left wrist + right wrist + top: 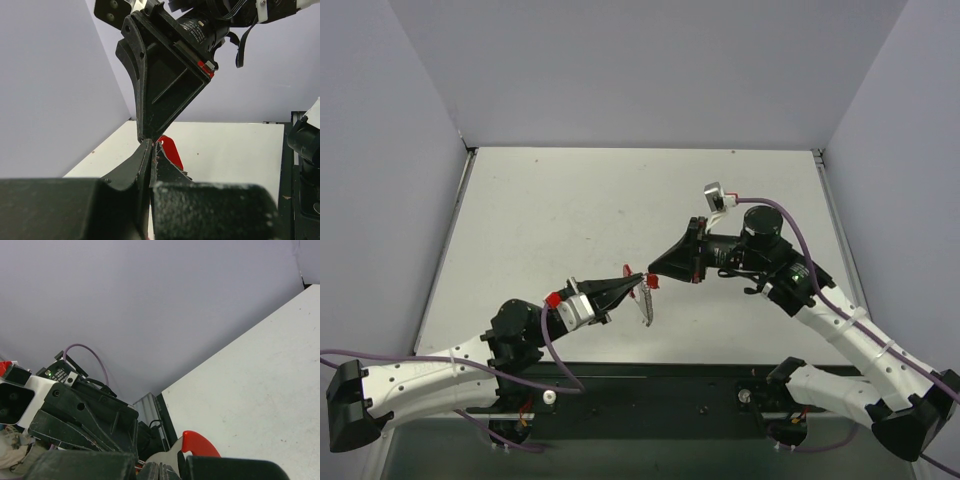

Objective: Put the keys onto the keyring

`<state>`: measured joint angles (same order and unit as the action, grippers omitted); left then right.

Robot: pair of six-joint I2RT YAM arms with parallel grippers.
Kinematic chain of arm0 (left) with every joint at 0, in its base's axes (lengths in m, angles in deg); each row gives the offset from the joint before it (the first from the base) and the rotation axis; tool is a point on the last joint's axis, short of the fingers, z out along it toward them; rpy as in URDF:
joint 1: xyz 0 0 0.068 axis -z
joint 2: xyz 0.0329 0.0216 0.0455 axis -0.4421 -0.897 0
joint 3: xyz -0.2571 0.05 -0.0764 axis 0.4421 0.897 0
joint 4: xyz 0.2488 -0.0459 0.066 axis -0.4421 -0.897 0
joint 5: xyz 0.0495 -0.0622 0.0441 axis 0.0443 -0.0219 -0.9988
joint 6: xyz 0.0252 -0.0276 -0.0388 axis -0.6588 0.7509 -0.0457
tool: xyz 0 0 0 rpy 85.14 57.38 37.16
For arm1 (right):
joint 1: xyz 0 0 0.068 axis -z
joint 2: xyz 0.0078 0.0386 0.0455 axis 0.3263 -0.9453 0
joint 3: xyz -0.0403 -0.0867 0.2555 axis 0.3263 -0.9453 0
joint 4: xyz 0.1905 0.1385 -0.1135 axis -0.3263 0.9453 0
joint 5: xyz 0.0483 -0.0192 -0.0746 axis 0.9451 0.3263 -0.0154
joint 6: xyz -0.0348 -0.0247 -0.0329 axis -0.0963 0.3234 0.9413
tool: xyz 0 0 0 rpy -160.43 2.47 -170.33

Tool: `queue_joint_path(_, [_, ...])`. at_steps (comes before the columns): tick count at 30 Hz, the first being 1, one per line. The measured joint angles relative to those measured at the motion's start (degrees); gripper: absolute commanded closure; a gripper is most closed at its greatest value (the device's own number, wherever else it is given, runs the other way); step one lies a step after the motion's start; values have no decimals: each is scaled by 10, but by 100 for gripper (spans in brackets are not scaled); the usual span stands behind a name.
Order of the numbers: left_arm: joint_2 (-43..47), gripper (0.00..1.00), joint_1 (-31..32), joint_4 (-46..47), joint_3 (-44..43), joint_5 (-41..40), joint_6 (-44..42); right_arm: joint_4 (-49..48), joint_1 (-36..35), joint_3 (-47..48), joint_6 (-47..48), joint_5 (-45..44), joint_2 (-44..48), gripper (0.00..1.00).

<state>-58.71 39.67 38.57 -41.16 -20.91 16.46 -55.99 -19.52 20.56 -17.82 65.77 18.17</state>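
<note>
Encl. work bay: white matte table [570, 220], plain pale-lavender walls [640, 60] on 3 sides, black rail [650, 385] along near edge, even diffuse o/h light.

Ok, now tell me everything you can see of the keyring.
The keyring is a thin metal loop, barely visible. It is held in the air above the table, where the two claw tips meet. The left claw is closed, with a red key head poking out beside its fingers, and the right claw tip is right against it. A silver piece, chain or key, dangles below. The loop's opening is hidden.
</note>
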Motion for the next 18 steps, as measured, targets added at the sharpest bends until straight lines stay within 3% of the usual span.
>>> queue_joint_path(18, [-3, 100, 0, 5, 0, 4, 15, 13, -5, 0, 8, -22, 0, 100])
